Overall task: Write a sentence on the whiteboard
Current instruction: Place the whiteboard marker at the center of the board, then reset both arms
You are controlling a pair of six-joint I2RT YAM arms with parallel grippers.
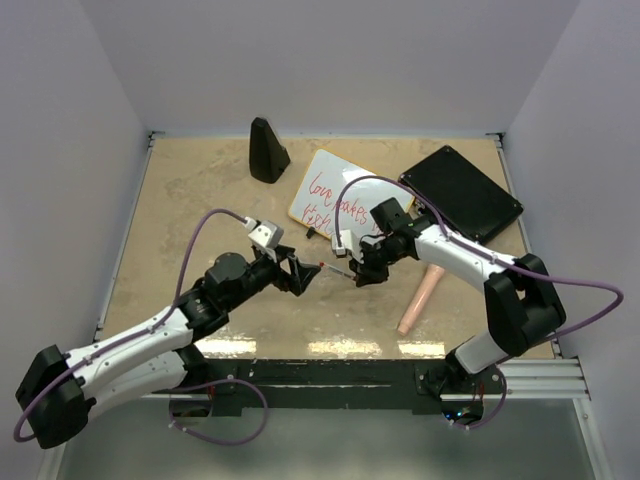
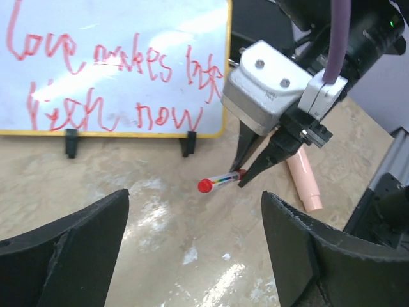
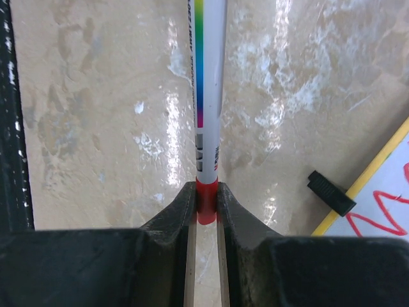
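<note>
Writing looks finished from above: the sentence fills two red lines on the whiteboard, which sits toward the back of the tabletop between a black cone and a black slab. In front of it your left claw and right claw face each other, with the marker held out from the right one toward the left. Through the left wrist camera, that claw is released, its jaws spread wide with nothing between them. The marker's red-capped end points your way, clear of both fingers, and a pink stick lies just behind it. Through the right wrist camera, the right claw is clenched on the marker's red tail. I judge you are at the put-away step. Next, back the left arm off and lay the marker on bare tabletop, clear of the board's feet and that stick.
</note>
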